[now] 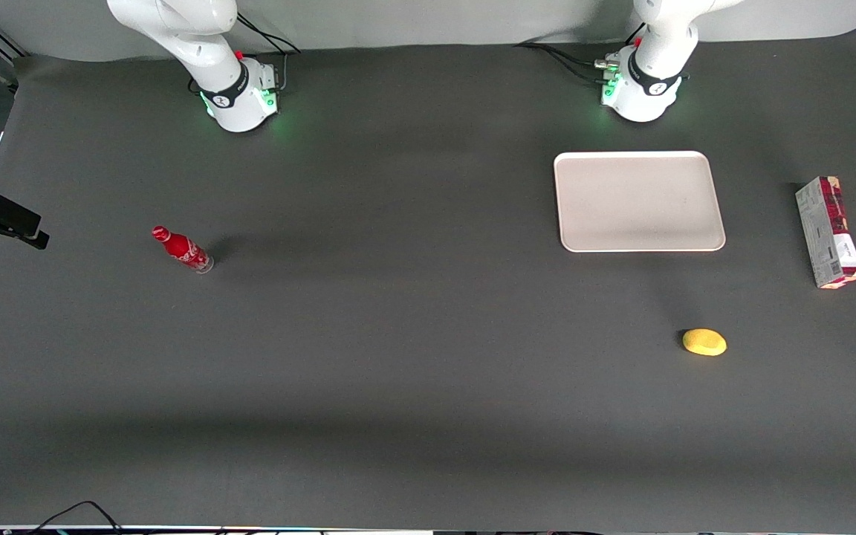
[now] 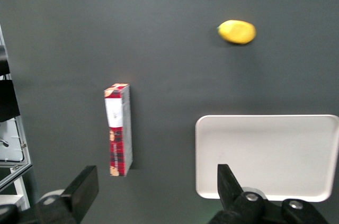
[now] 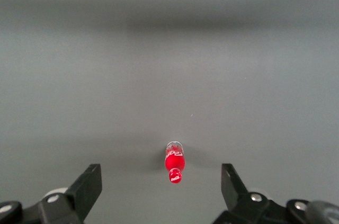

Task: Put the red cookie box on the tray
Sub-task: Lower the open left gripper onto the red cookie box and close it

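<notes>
My pincer (image 2: 156, 195) hangs high above the tabletop (image 1: 398, 334), fingers (image 2: 82, 189) spread wide apart, holding nothing. It's over the dark surface betw. the red cookie box (image 2: 119, 128) and the tray (image 2: 267, 155), w/ no contact to either.

Red cookie box (image 1: 829, 232) stands on its long narrow side on the tabletop, at the working arm's end, well apart from the tray (image 1: 638, 201) and not on it. Red patterned side faces up, pale printed side faces the tray.

Tray sits flat near my arm's base, nothing on it.

A yellow lemon-like thing (image 1: 704, 342) lies nearer the front camera than the tray. Small red soda bottle (image 1: 182, 250) stands toward the parked arm's end.
</notes>
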{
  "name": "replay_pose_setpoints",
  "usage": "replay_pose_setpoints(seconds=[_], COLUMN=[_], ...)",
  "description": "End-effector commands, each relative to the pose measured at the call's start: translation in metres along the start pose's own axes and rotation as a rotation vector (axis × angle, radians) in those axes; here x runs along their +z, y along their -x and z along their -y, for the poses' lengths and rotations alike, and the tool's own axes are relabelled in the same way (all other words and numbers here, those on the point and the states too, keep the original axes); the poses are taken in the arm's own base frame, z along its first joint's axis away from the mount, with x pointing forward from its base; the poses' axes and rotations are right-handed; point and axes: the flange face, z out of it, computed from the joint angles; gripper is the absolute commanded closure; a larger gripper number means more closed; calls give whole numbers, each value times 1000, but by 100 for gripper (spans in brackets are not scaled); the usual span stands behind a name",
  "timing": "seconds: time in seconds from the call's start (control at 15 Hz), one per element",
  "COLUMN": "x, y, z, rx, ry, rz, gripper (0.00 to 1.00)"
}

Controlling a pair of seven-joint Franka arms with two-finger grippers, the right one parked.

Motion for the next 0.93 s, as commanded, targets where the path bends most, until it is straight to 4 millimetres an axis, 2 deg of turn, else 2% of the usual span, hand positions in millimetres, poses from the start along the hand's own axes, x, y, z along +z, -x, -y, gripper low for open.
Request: replay_pose_setpoints(seconds=[0.0, 0.13, 0.33, 0.47, 0.73, 0.87], x=[67, 113, 179, 225, 292, 318], y=[21, 38, 53, 63, 66, 74], z=[69, 102, 127, 152, 168, 161], rx=[22, -8, -10, -1, -34, -57], ry=[4, 7, 16, 27, 68, 101], rz=[-10, -24, -30, -34, -11, 17], gripper=[0, 0, 0, 0, 0, 0])
